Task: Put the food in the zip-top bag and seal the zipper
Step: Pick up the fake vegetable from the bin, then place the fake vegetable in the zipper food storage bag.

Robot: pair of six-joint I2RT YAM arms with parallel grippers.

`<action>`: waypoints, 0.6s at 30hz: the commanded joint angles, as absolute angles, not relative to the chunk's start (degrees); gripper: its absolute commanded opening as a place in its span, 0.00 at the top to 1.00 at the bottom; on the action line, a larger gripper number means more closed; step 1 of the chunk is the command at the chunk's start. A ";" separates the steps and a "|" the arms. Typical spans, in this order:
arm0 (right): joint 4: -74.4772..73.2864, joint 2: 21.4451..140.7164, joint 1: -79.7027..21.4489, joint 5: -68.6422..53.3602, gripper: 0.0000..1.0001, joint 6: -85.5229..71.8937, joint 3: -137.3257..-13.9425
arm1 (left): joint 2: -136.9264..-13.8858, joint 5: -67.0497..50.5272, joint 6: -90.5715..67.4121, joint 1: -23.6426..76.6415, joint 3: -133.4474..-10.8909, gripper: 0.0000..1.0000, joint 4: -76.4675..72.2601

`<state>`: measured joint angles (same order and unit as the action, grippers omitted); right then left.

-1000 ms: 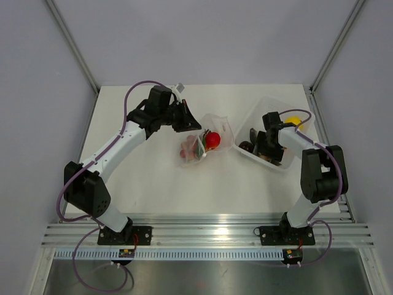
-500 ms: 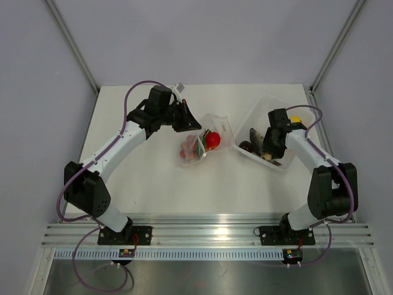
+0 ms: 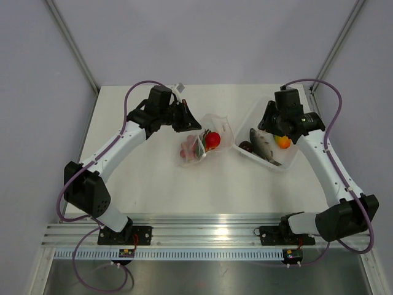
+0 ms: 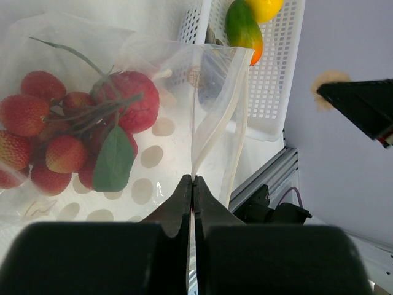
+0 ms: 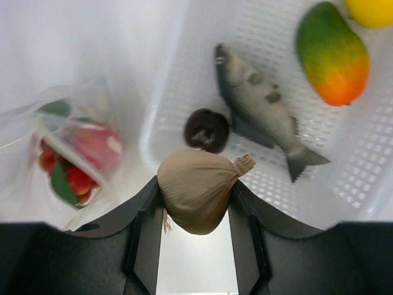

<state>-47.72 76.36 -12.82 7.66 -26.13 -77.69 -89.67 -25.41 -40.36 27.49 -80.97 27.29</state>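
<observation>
Right hand (image 5: 195, 198) clamping tan bulb (image 5: 196, 183), left hand (image 4: 192, 184) pinched on zip-top bag (image 4: 156, 157) edge (partly cropped)

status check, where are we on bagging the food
Left tool shut on zip-top bag edge. Right tool gripping tan bulb above tub. Zipper open, nothing blocking.

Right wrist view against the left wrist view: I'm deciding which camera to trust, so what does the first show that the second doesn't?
Only the right wrist: a clear look at the right fingers closed on a tan bulb, and at the grey fish and dark round piece in the tub. Only the left wrist: the left fingers shut on the zip-top bag at its mouth, by the zipper. Both: the bag holding red fruits, the tub, the mango and the lemon.
</observation>
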 commanded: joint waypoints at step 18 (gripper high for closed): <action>-47.55 94.40 -38.23 7.37 0.16 -27.77 -95.63 | -87.80 -26.37 -39.90 27.69 -82.26 1.00 25.31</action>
<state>-46.57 95.98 -37.63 6.07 -28.82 -92.33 -89.67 -25.45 -40.36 27.49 -80.97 27.31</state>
